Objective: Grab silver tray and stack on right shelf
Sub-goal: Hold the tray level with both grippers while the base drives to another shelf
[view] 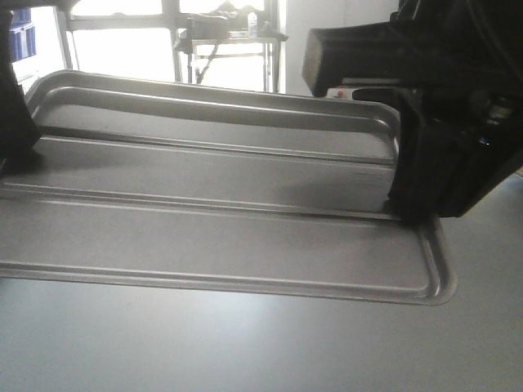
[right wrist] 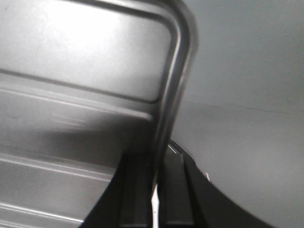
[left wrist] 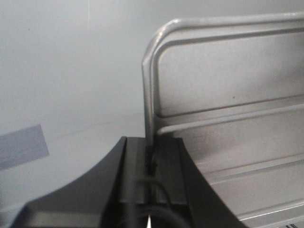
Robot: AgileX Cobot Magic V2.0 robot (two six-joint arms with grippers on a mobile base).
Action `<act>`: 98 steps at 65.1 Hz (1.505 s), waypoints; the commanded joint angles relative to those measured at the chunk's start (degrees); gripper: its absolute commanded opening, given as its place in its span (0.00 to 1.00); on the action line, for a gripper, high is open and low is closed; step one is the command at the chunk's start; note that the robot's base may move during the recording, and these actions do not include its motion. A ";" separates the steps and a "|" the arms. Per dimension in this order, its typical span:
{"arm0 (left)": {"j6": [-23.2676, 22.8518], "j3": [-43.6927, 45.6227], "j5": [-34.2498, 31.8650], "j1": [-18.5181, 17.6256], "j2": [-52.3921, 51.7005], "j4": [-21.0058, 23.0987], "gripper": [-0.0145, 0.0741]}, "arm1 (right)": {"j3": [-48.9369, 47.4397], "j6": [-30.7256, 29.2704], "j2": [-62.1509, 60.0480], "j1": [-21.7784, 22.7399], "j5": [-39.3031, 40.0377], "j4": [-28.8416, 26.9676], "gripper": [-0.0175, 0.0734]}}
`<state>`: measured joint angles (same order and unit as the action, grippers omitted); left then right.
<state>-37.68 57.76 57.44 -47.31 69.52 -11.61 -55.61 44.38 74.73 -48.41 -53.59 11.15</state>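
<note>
The silver tray (view: 212, 204) fills the front view, shiny, with a low rim and two long raised ridges, over a plain grey surface (view: 245, 343). My left gripper (view: 12, 139) is shut on its left short rim; the left wrist view shows the jaws (left wrist: 151, 156) clamped on the rim of the tray (left wrist: 228, 85). My right gripper (view: 404, 204) is shut on the right short rim; the right wrist view shows its jaws (right wrist: 156, 175) pinching the rim of the tray (right wrist: 85, 71). The right shelf is out of view.
A metal frame (view: 229, 41) stands against bright windows at the back. A bluish strip (left wrist: 21, 147) lies on the grey surface left of the tray in the left wrist view.
</note>
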 commanded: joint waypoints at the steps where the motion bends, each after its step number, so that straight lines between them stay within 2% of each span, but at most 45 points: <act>1: 1.32 1.64 -1.27 -0.62 -0.99 -0.90 0.06 | -1.52 -1.44 -1.88 -0.18 2.42 2.15 0.25; 98: 1.32 1.64 -1.27 -0.62 -0.99 -0.90 0.06 | -1.52 -1.44 -1.88 -0.18 2.39 2.15 0.25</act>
<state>-37.68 57.76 57.44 -47.31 69.52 -11.61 -55.61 44.38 74.73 -48.41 -53.49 11.15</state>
